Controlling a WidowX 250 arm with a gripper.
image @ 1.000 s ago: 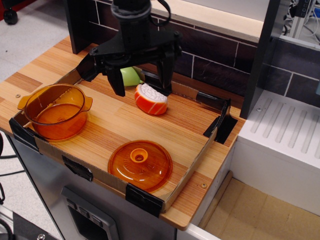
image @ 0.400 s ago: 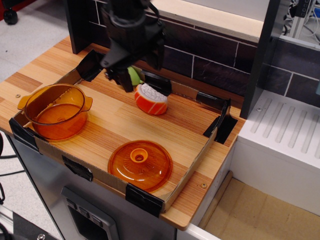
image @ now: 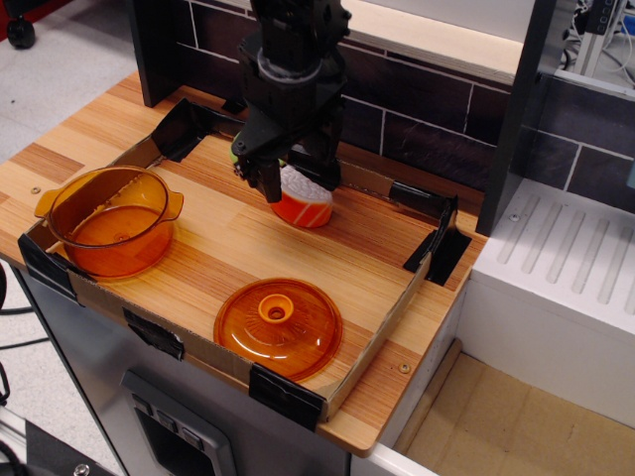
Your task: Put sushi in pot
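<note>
The black claw [image: 296, 185] has swung right from the upper left and now straddles the small orange-and-white toy sushi [image: 302, 201] at upper centre, jaws narrow around it. Its body hides the sushi's top; actual contact is unclear. The translucent orange round pot [image: 111, 220] sits well apart at left.

The black pincer [image: 298, 183] straddles the small orange-and-white toy sushi [image: 301, 201] at the far side of the wooden counter [image: 228, 238].

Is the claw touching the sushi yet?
Cannot tell. In the only view, the claw straddles the sushi and overlaps its top, hiding any contact or gap.
</note>
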